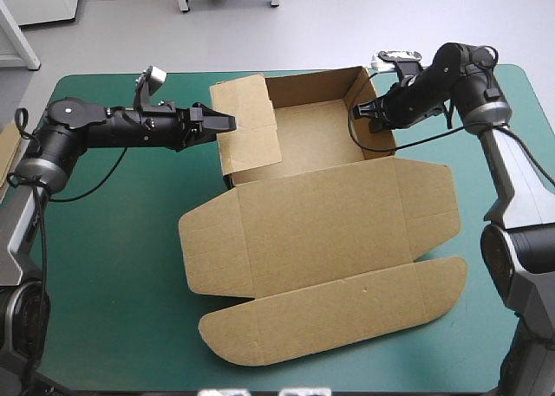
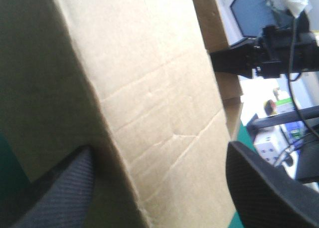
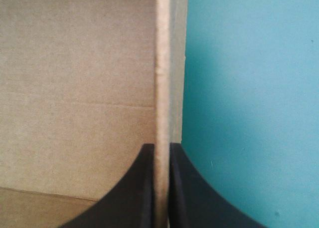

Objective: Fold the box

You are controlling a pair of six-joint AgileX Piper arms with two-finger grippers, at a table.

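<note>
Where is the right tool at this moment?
In the high view, the right tool is toward the far right of the table, shut on the upright right wall of the box.

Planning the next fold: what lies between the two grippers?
Only the box, its raised tray: left gripper at one wall, right gripper pinching the other; high view.

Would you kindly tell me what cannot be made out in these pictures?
High view: whether the left tool touches the raised side flap of the brown cardboard box; the tool's tip merges with the flap's edge.
Left wrist view: the box's inside; the flap fills the picture.
Right wrist view: the flat lid, beyond the picture's edge; the wall pinched by the right tool, the box's inside and the table show.
</note>
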